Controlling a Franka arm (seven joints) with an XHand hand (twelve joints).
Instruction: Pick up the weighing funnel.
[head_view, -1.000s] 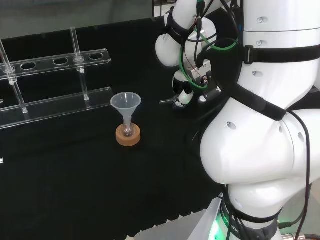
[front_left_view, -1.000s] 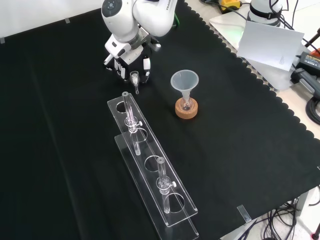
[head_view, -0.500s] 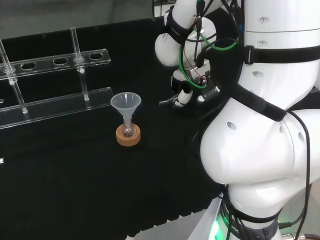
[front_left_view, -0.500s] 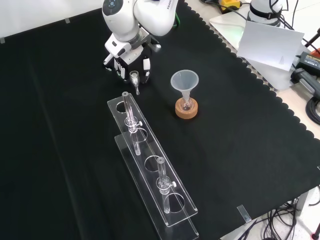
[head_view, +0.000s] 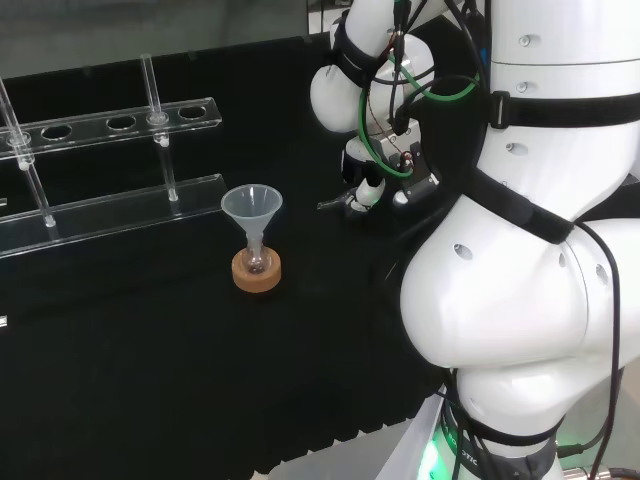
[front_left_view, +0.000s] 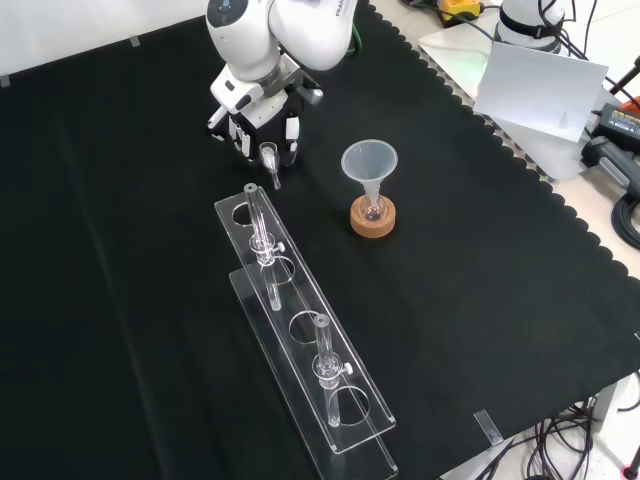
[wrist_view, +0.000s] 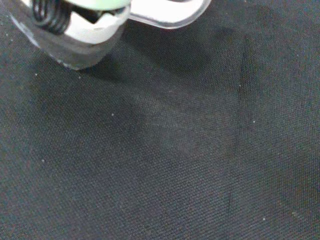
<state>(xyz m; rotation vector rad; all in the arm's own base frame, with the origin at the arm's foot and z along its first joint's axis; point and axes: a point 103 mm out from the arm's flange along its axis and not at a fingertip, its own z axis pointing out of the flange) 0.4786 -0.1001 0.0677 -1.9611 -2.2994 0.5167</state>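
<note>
On the black-clothed tabletop (front_left_view: 480, 280), front view: long clear plastic tube rack (front_left_view: 295, 297); black-and-white hand (front_left_view: 264, 125) beyond its far end; clear cone-shaped funnel (front_left_view: 369, 163) on cork ring (front_left_view: 373, 222), rightward. Fingers (front_left_view: 291, 130) curled, pinching small clear weighing funnel (front_left_view: 269, 155), stem toward rack.

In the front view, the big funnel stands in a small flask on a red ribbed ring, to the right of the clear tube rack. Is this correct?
Not fully. The front view shows the funnel in a small flask on a cork ring, not a red ribbed one. It does stand to the right of the clear tube rack.
</note>
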